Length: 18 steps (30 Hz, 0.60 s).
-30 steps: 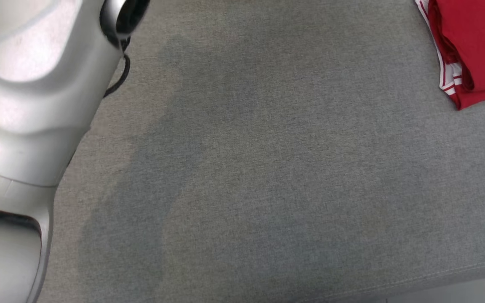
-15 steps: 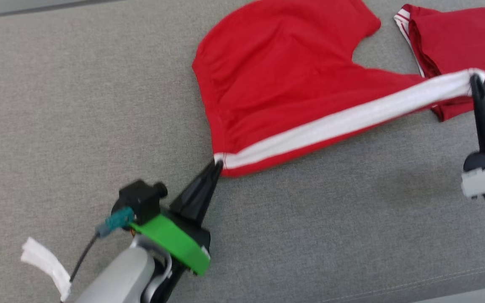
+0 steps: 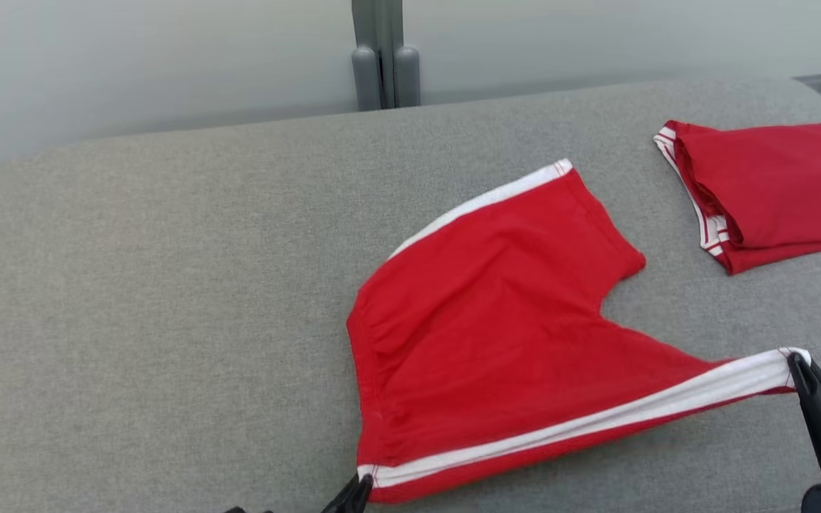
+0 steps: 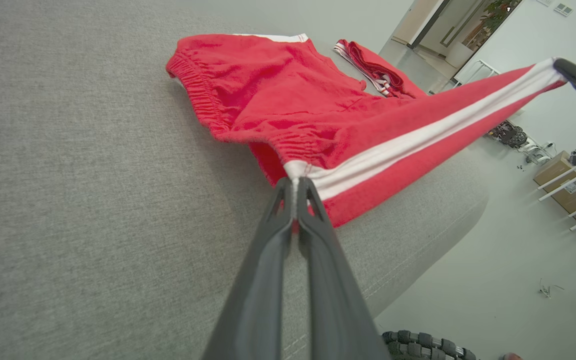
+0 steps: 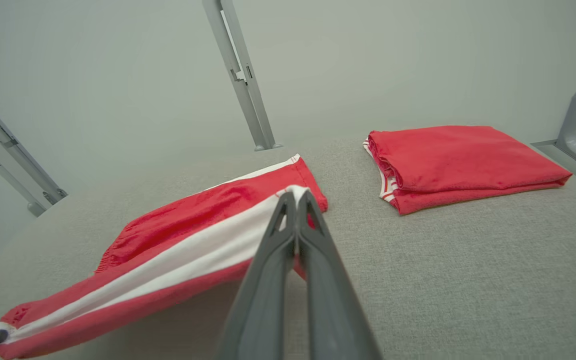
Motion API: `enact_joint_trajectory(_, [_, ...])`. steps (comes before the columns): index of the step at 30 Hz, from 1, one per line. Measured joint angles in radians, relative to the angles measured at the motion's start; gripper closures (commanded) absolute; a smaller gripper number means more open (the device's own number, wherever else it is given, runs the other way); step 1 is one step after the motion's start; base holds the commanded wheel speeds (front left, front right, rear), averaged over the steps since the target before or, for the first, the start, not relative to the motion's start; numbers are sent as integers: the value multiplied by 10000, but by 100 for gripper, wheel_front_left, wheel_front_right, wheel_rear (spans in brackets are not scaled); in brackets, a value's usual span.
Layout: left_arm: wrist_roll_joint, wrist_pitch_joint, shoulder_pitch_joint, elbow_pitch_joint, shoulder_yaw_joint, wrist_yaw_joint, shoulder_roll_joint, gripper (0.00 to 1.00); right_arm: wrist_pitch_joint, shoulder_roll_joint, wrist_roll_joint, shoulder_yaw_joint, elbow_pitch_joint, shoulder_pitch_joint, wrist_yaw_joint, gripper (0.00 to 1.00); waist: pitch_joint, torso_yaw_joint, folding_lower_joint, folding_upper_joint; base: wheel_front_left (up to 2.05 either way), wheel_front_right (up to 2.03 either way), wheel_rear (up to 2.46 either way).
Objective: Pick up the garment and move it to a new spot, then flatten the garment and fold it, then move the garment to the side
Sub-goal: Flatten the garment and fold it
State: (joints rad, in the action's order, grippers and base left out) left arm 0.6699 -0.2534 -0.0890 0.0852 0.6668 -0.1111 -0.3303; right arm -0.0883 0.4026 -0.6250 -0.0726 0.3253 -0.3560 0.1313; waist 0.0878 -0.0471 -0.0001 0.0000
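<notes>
My left gripper (image 4: pixel 295 192) pinches the waistband corner, my right gripper (image 5: pixel 296 197) the leg hem, with the white stripe (image 3: pixel 596 427) taut between them. The red shorts (image 3: pixel 496 335) half lie on the grey cushion (image 3: pixel 168 285). Best to lower both ends evenly, clear of the folded red garment (image 3: pixel 774 185).

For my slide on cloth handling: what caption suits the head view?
Red shorts stretched by their white side stripe between both arms' shut jaws, on a grey cushion, folded red garment nearby.

Grey cushion (image 3: pixel 168 285): red shorts (image 3: pixel 496 320), folded red garment (image 3: pixel 774 185).
</notes>
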Motion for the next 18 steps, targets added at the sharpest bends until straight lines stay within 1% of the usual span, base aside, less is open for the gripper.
enact_joint_trajectory(4, [107,401,-405,-671,12,232,-380,100,556,-487,382,-453,771,-814,0,100,-440,274,-1,0,0,0,0])
enact_joint_trajectory(8, [146,855,-249,-1035,117,290,-372,100,796,-729,485,-558,840,-758,0,100,-604,661,0,0,0,0,0])
enact_joint_trajectory(10, [58,1183,231,-997,336,249,-194,100,819,-685,573,-589,499,-448,0,100,-569,854,0,0,0,0,0])
enact_joint_trajectory(14, [132,1455,1298,-736,447,151,449,100,734,-408,673,-681,-324,537,-2,100,-268,1110,0,0,0,0,0])
enact_joint_trajectory(18, [443,1720,2380,-349,324,69,951,100,846,201,667,-520,-1172,1805,-2,100,187,1278,0,0,0,0,0])
